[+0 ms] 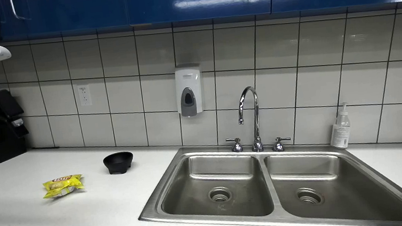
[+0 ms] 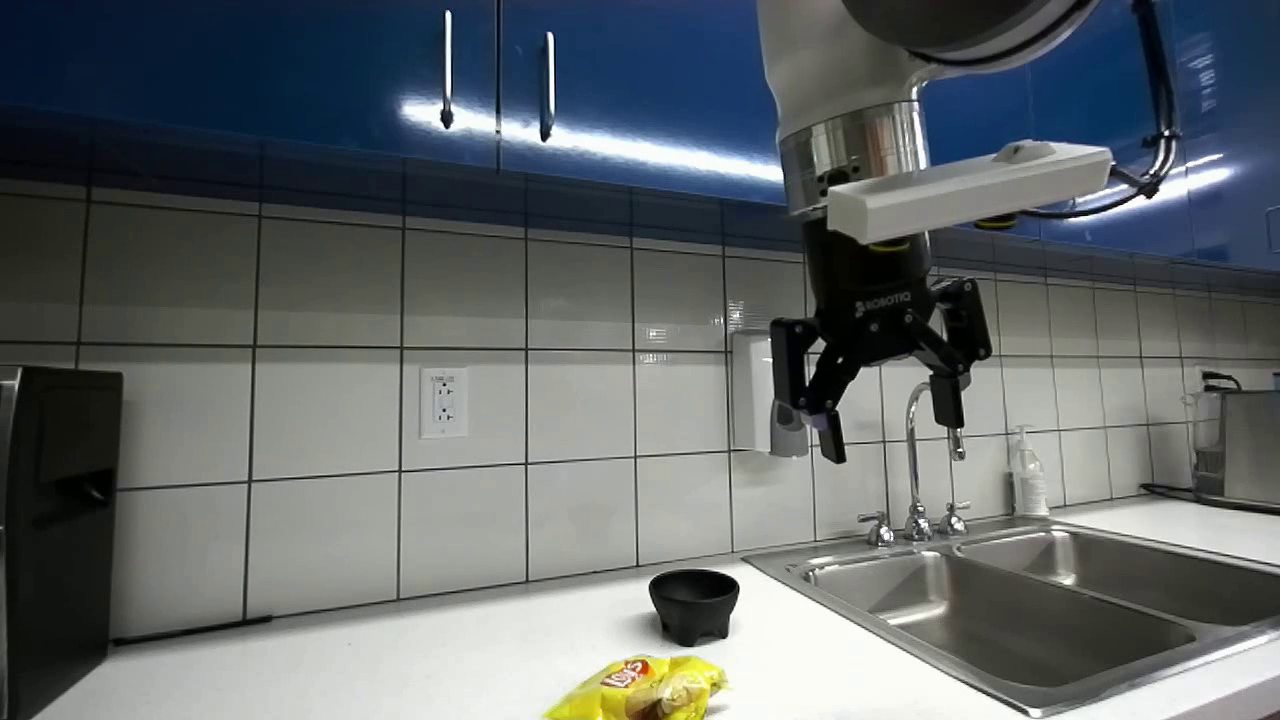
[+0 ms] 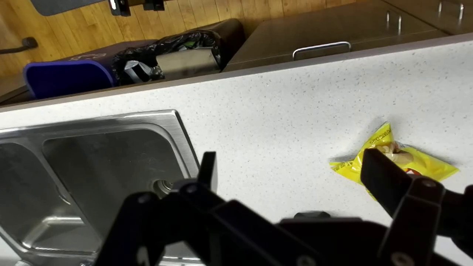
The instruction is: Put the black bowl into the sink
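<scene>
The small black bowl [image 1: 118,162] stands upright on the white counter, left of the sink, in both exterior views [image 2: 694,605]. In the wrist view only a small dark part of the bowl [image 3: 312,214] shows past the gripper's body; the rest is hidden. The steel double sink [image 1: 269,181] is set in the counter; it also shows in an exterior view [image 2: 900,625] and in the wrist view [image 3: 177,140]. My gripper [image 2: 893,435] hangs well above the counter, apart from the bowl. Its fingers are spread wide with nothing between them in the wrist view [image 3: 290,159].
A yellow chip bag [image 1: 63,186] lies beside the bowl, also in the wrist view [image 3: 425,160]. A tall faucet [image 1: 257,117] stands behind the sink. A soap dispenser [image 1: 189,90] hangs on the wall. A pump bottle [image 1: 340,130] stands by the sink. Blue cabinets [image 2: 640,90] overhang the counter.
</scene>
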You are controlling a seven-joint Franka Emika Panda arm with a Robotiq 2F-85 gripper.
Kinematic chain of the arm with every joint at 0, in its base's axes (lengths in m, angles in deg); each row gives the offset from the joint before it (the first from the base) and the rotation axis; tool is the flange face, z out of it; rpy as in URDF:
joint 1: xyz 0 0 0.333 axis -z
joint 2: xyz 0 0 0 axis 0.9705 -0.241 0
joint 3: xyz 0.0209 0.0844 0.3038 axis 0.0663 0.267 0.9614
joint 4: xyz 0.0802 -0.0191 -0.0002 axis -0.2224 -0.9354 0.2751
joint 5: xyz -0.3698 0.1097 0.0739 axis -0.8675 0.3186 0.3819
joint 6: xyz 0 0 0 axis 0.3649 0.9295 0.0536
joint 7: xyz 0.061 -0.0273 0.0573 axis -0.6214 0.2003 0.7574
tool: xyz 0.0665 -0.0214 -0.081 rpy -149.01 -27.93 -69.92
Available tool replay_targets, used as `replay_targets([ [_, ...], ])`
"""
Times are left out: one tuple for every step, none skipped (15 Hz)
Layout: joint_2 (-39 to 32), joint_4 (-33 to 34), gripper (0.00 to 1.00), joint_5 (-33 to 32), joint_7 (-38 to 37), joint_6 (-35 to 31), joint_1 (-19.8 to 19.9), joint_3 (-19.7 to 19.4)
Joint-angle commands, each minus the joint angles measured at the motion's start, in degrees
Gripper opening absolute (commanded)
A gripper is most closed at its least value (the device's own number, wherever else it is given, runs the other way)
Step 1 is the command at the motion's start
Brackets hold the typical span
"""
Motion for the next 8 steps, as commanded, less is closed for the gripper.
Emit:
replay_targets([
  [-4.7,1.0,1.00,-1.1,6.2,-1.5,-2.8,-3.9],
  [-5.9,1.1,1.00,-1.0,8.5,-2.2,-3.2,-4.7],
  [-7.0,1.3,1.00,-1.3,10.3,-2.8,-3.3,-5.3],
  [-8.0,1.4,1.00,-1.5,12.0,-3.6,-3.5,-6.0],
  [-9.1,1.6,1.00,-1.7,14.0,-4.6,-3.7,-6.9],
  [-10.1,1.8,1.00,-2.0,15.7,-5.4,-3.8,-7.7],
  [-11.5,2.1,1.00,-2.6,17.0,-6.5,-3.6,-8.2],
  [-12.8,2.4,1.00,-2.9,19.1,-7.9,-3.7,-9.1],
])
